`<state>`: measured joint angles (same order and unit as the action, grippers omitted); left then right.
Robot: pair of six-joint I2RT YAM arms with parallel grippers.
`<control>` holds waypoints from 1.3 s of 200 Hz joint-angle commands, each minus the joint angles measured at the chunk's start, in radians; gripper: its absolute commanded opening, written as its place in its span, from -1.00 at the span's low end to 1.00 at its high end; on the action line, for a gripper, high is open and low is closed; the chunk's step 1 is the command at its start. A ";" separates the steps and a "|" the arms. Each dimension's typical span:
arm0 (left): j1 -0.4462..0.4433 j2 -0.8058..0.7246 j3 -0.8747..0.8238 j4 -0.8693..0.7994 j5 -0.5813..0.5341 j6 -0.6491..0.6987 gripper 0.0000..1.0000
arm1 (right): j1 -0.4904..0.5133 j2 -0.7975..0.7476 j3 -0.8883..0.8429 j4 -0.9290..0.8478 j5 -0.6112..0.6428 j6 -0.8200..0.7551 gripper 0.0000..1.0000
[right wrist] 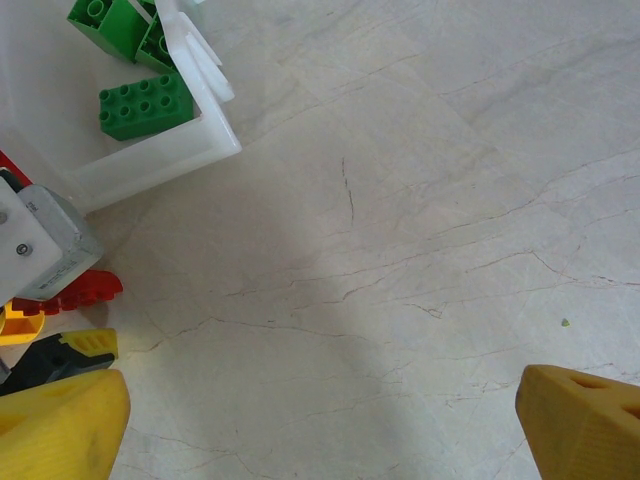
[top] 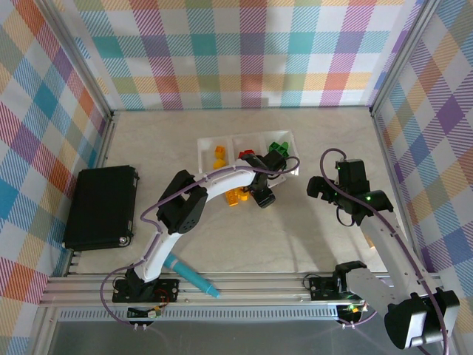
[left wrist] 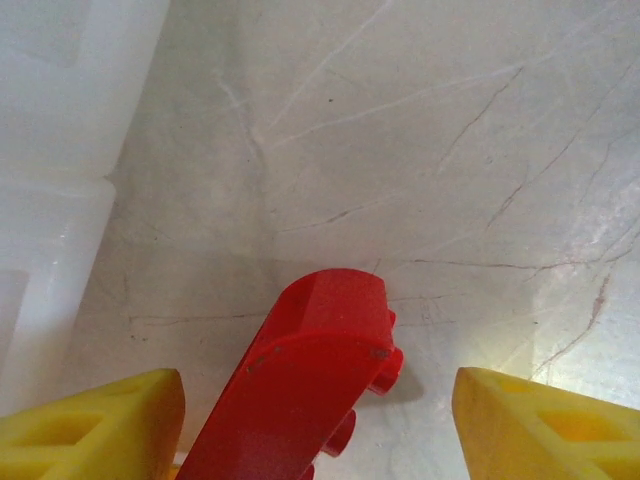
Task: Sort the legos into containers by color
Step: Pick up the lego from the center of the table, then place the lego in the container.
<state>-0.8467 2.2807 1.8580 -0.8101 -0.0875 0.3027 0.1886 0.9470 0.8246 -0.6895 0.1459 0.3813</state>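
The containers are three joined compartments of a clear tray (top: 202, 148): yellow-orange legos (top: 219, 157) in the left one, red (top: 246, 154) in the middle, green (top: 278, 148) in the right. My left gripper (top: 260, 194) is low over the table just in front of the tray. In the left wrist view a red lego (left wrist: 310, 380) stands tilted between its yellow fingers (left wrist: 100, 420), with a clear gap to the right finger; the jaws are open. A few yellow-orange legos (top: 236, 196) lie beside it. My right gripper (top: 325, 188) hovers open and empty to the right of the tray.
A large black box (top: 101, 205) lies at the left. A teal pen-like cylinder (top: 191, 275) rests near the front rail. Plaid walls close in three sides. The right wrist view has green legos (right wrist: 145, 103) in the tray corner and bare table beneath.
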 commanded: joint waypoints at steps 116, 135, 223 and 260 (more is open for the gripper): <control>0.028 -0.089 0.005 0.020 0.059 -0.118 -0.46 | -0.008 -0.012 0.011 -0.002 0.005 0.011 0.98; 0.044 -0.125 0.007 0.050 0.056 -0.162 -0.45 | -0.008 -0.012 0.009 -0.001 0.006 0.011 0.98; 0.115 -0.161 0.099 0.190 -0.075 -0.276 -0.49 | -0.008 -0.010 -0.002 0.005 0.005 0.013 0.98; 0.127 -0.093 0.205 0.213 -0.122 -0.154 -0.46 | -0.008 -0.007 0.000 0.005 0.001 0.015 0.98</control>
<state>-0.7296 2.1555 1.9583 -0.6327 -0.1490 0.0704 0.1886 0.9470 0.8246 -0.6888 0.1459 0.3820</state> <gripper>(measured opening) 0.270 0.990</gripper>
